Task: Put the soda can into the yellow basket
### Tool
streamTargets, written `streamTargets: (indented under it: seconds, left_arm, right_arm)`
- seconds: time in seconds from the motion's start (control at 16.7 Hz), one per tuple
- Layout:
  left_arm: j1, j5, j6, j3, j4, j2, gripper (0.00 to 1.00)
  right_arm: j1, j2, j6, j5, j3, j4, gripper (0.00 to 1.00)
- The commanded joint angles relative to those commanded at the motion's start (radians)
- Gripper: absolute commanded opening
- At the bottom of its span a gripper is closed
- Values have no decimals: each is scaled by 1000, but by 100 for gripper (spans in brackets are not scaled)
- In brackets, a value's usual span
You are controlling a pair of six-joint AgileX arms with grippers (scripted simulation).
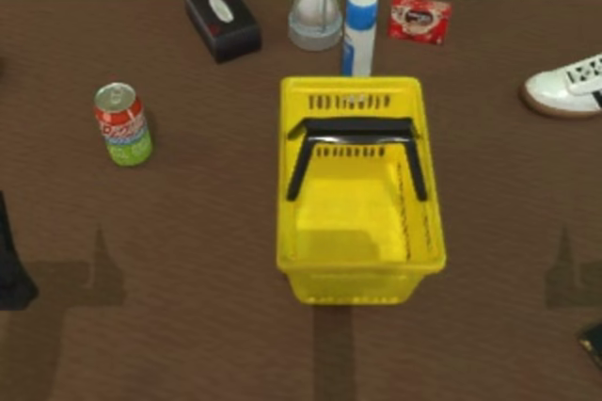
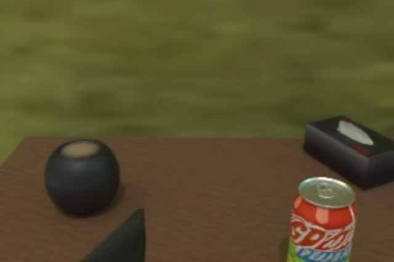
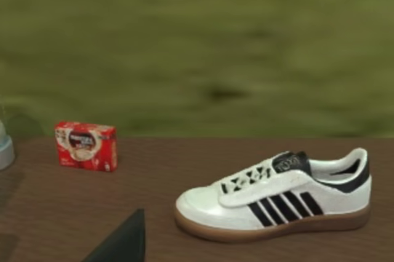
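Left gripper [image 2: 120,240]: only one dark finger tip shows in the left wrist view; whether it is open or closed cannot be told. The arm sits at the table's left edge.
Right gripper [image 3: 120,240]: again a single dark finger tip in the right wrist view, its state not readable; the arm is parked at the table's right edge.
Soda can [image 1: 122,123]: small smooth metal cylinder, red upper half with white script, lime-green lower half, silver top; upright on the left of the table, well apart from the basket.
Yellow basket [image 1: 361,274]: large bright slotted plastic shopping basket at the centre, black handles folded across it; nothing lies inside.
Brown table [image 1: 207,260]: fine woven-looking texture.
Black tissue box [image 1: 222,20]: rectangular, white tissue in its slot, beyond the can.
Dark round pot [image 2: 82,176]: matte sphere with a tan opening.
Blue-and-white tube [image 1: 358,32]: upright, just behind the basket.
Hourglass [image 1: 315,1]: glassy, beside the tube.
Red packet [image 1: 419,19]: small box.
White sneaker [image 1: 567,87]: black stripes, gum sole.
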Motion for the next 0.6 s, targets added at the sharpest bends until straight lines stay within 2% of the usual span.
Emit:
streamTargets:
  seconds: [0.3, 0.6]
  left_arm:
    - [-15, 10, 20, 59, -27, 32, 100]
    - [-68, 39, 111, 358, -201, 249, 100]
  right_arm:
    - [0, 0, 0, 0, 0, 0, 100]
    - [0, 0, 0, 0, 0, 0, 100]
